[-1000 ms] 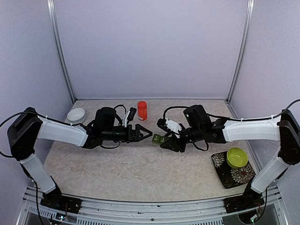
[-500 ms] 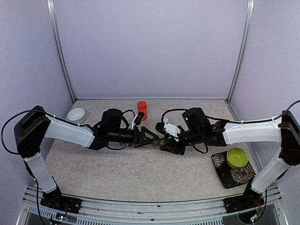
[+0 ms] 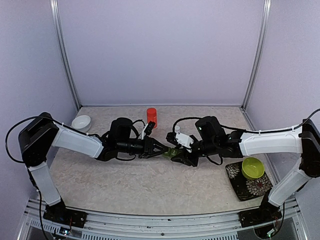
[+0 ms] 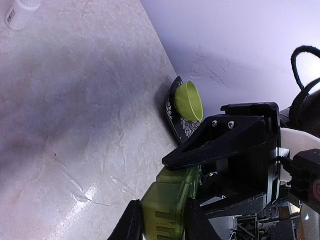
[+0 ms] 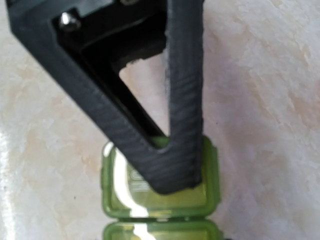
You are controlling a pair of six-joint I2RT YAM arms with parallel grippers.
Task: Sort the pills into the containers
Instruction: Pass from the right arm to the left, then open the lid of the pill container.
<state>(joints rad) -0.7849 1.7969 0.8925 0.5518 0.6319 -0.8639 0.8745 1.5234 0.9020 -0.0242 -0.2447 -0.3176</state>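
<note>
The containers are one dark green pill box [image 3: 171, 151] with lidded compartments, held above the table between both arms. My left gripper [image 3: 162, 150] is shut on its near end; in the left wrist view the box [image 4: 165, 200] sits squeezed between the two fingers [image 4: 131, 225]. My right gripper [image 3: 176, 155] is shut on the other end, one black finger [image 5: 175, 125] lying flat on a closed lid [image 5: 160, 202]. No pills show in any view.
A red-orange bottle [image 3: 151, 117] stands behind the grippers. A white bowl [image 3: 81, 122] sits at the back left. A lime-green bowl [image 3: 252, 168] rests on a dark patterned tray [image 3: 239, 181] at the right. A small white bottle [image 4: 20, 12] stands on the table.
My left arm reached right to the pill box and its open jaws closed on the box's end. The right gripper kept its hold and shifted slightly.
</note>
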